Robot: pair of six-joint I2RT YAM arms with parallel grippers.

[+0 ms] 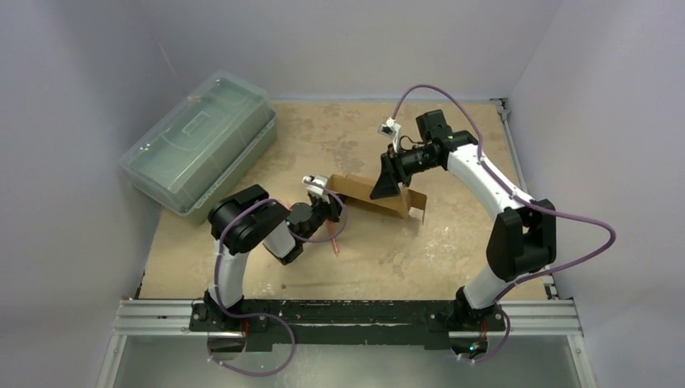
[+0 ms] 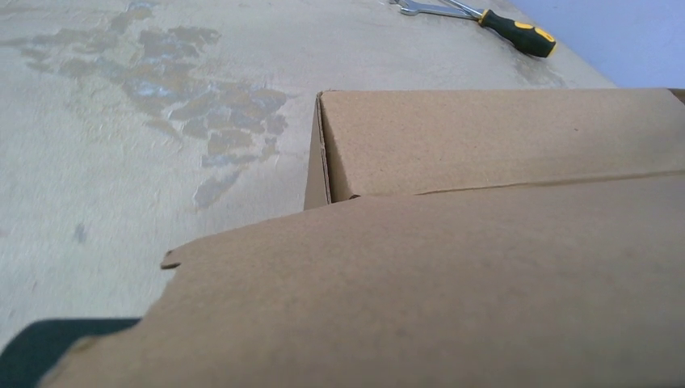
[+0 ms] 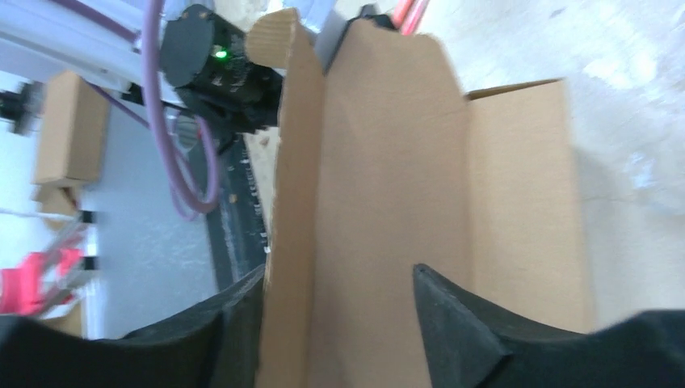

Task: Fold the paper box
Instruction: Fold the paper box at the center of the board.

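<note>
The paper box [image 1: 380, 198] is a brown cardboard piece held partly opened and slanted over the middle of the table. My left gripper [image 1: 325, 196] is at its left end. In the left wrist view a broad flap [image 2: 420, 299] covers the jaws, with one dark finger [image 2: 48, 347] showing under it, so the gripper is shut on that flap. My right gripper [image 1: 386, 187] sits on the box's upper edge. In the right wrist view, the right gripper [image 3: 339, 271] stands open and straddles an upright wall [image 3: 291, 202] of the box. One fingertip lies against the wall's outside. The other is apart, over the inner panel.
A large translucent green case [image 1: 198, 141] lies at the table's back left. A yellow-and-black screwdriver [image 2: 517, 32] and a wrench [image 2: 420, 8] lie beyond the box. A thin red item [image 1: 335, 242] lies near the left arm. Grey walls close in three sides.
</note>
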